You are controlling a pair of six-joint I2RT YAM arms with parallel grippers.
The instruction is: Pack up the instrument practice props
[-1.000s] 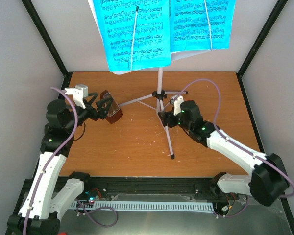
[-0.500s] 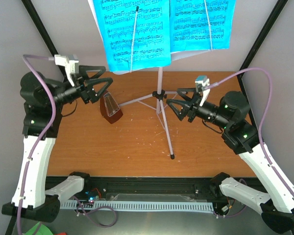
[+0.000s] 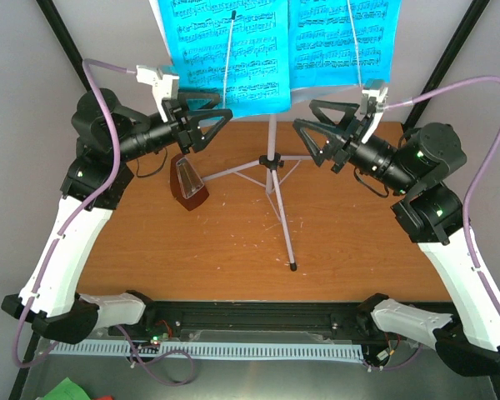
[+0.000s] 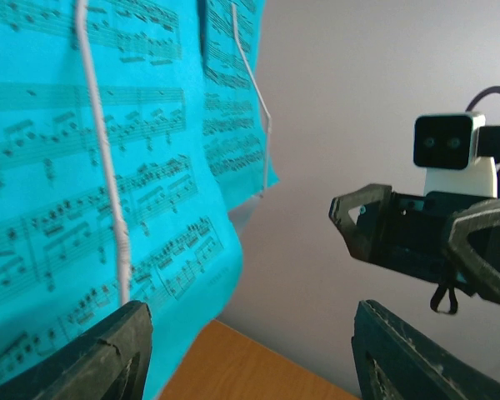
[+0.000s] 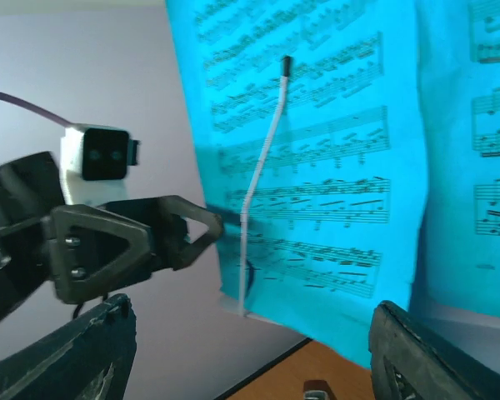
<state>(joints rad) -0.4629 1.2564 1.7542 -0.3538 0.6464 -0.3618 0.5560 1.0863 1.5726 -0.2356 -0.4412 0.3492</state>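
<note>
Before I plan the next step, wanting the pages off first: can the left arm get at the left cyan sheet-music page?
Probably yes. The left gripper hangs at the lower edge of the left cyan sheet-music page, jaws open, with nothing between them. A wire retainer crosses the page, though, and may hold it.

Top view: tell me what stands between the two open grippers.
In the top view, the music stand pole stands between the left gripper and the right gripper, just below the cyan sheet-music pages. Neither gripper touches it.

Matt paper pages [image 3: 208, 58], scuffed wooden table [image 3: 225, 242].
</note>
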